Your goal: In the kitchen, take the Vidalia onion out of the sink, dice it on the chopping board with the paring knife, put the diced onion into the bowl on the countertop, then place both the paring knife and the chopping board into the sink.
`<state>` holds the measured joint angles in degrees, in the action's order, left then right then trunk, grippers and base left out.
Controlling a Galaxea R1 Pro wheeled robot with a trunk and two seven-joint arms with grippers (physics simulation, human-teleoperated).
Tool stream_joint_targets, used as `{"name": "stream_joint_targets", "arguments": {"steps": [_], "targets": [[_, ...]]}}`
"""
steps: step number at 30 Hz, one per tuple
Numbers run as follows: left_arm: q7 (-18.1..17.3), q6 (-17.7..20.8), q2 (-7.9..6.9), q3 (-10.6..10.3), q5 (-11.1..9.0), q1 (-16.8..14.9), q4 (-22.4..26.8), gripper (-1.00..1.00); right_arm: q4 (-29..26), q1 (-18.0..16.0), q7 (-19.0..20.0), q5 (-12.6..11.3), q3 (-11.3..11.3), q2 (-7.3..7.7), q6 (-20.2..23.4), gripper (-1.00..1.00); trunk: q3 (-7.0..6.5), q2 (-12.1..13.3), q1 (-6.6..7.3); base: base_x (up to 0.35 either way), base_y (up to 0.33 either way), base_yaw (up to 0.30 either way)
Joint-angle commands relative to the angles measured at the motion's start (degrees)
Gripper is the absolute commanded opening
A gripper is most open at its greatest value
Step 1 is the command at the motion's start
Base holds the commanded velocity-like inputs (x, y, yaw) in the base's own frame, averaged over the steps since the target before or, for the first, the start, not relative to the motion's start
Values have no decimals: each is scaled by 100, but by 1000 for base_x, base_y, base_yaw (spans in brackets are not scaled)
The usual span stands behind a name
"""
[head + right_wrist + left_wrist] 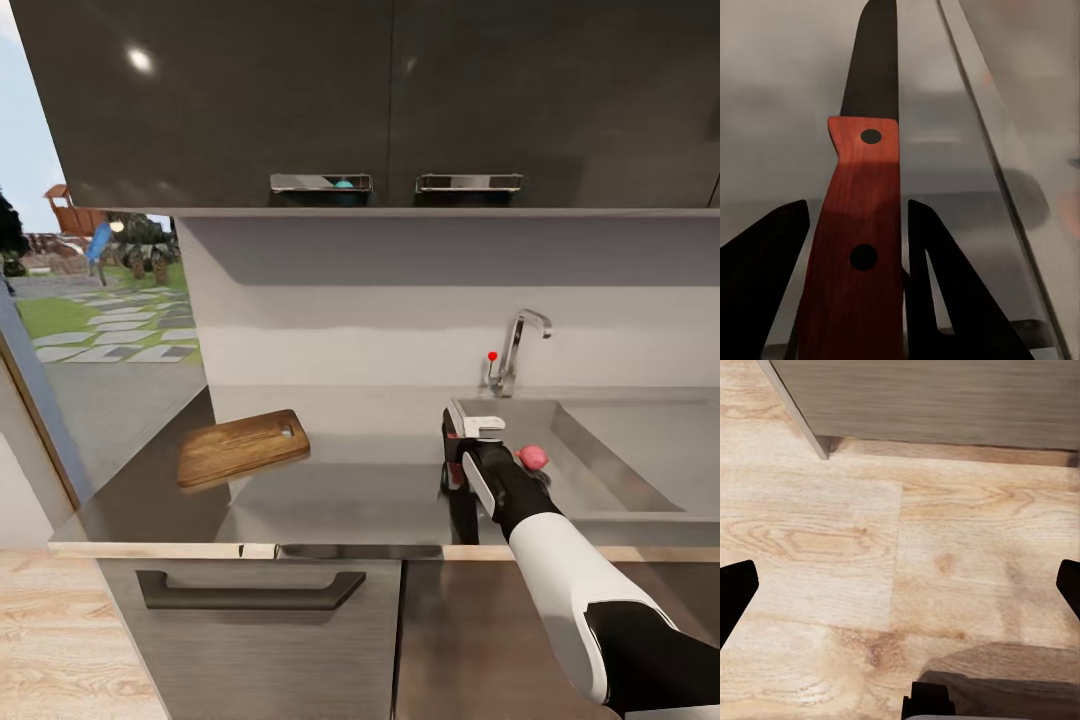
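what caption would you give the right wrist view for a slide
Right gripper fingers flanking the red-orange handle of the paring knife lying on the grey countertop.

Our right arm, white-shelled with a black forearm, reaches forward and up from the lower right of the head view, its wrist angled down. Our right gripper (pixel 462 462) points downward at the end of it. In the right wrist view its two black fingers (pixel 945 292) stand on either side of a slim knife with a red-orange handle and dark blade (pixel 866 225); contact cannot be told. Our left gripper (pixel 900 585) hangs with its black fingertips (pixel 735 592) spread wide apart.
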<state>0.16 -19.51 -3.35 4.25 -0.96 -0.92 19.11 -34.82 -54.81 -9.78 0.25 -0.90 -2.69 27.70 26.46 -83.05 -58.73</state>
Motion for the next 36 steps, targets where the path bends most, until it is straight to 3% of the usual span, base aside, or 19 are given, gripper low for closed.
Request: {"name": "stream_joint_targets", "arguments": {"steps": [1,3,4,28,36], "targets": [[2,-18,1,5,-9,-2,-4,100,-8,-3,-24,2,-12,1,33,-100,6,-3,0,0,0,0],[2,-18,1,5,-9,2,-4,100,-8,-3,-24,2,-12,2,33,-100,7,-3,0,0,0,0],[2,-18,1,5,-9,3,-4,100,-8,-3,-24,2,-10,0,33,100,7,-3,0,0,0,0],[2,-18,1,5,-9,-3,-4,100,-24,-3,-37,5,-12,-6,35,100,7,-3,0,0,0,0],[2,-18,1,5,-9,-3,-4,100,-466,-3,-84,18,-18,-21,185,100,7,-3,0,0,0,0]]}}
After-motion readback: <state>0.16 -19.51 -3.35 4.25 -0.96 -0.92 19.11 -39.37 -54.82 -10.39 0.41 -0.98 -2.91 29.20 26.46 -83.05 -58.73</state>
